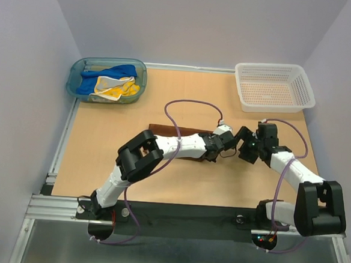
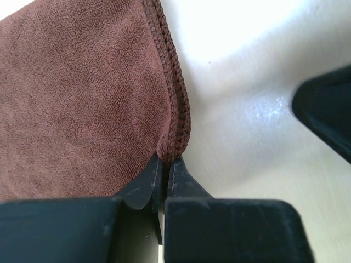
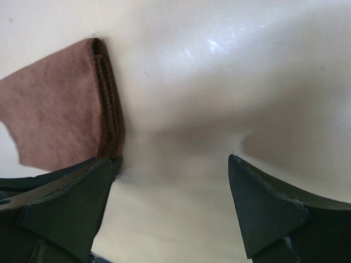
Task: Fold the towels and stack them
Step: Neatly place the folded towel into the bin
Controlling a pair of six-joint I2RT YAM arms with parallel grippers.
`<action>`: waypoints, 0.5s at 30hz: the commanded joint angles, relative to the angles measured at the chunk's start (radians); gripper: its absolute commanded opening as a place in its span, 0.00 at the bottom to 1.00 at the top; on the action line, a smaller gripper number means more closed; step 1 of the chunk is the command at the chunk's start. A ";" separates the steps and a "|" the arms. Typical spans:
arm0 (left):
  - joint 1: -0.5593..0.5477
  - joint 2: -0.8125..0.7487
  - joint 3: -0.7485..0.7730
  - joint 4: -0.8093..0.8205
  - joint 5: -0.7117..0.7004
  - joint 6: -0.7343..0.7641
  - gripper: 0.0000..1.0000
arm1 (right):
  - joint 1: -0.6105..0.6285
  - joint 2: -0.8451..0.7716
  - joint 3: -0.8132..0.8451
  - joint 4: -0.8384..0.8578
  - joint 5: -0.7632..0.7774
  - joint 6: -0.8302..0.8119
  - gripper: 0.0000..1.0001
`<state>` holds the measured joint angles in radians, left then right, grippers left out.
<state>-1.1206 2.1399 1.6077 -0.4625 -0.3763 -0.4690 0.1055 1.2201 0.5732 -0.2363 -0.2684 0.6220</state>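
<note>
- The left jaws are pinched shut on the stitched hem of the rust-brown towel (image 2: 82, 98), with the hem bunched up right at their tips.
- The rest of that towel spreads flat on the bench (image 1: 101, 156), ahead of those jaws and to their left in the wrist view.
- The right jaws stand wide apart with nothing between them. A doubled edge of the same towel lies just beside one jaw, outside the gap. It may be touching that jaw, but the view is too close to tell.
- The blue towel (image 1: 122, 70) and the yellow towel (image 1: 115, 90) lie heaped in the teal tub (image 1: 76, 85), well apart from both pairs of jaws.
</note>
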 commanded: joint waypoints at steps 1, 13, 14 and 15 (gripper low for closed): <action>0.018 -0.097 -0.048 0.019 0.039 -0.003 0.00 | -0.001 0.041 -0.022 0.152 -0.144 0.119 0.92; 0.036 -0.156 -0.068 0.055 0.074 -0.019 0.00 | 0.028 0.278 -0.053 0.482 -0.301 0.344 0.92; 0.038 -0.156 -0.066 0.053 0.079 -0.020 0.00 | 0.039 0.303 -0.055 0.494 -0.301 0.354 0.92; 0.038 -0.156 -0.065 0.053 0.080 -0.020 0.00 | 0.046 0.314 -0.053 0.517 -0.299 0.372 0.92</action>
<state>-1.0851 2.0445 1.5414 -0.4225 -0.3023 -0.4801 0.1207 1.4815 0.5392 0.1658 -0.5564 0.9180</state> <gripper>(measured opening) 0.071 0.917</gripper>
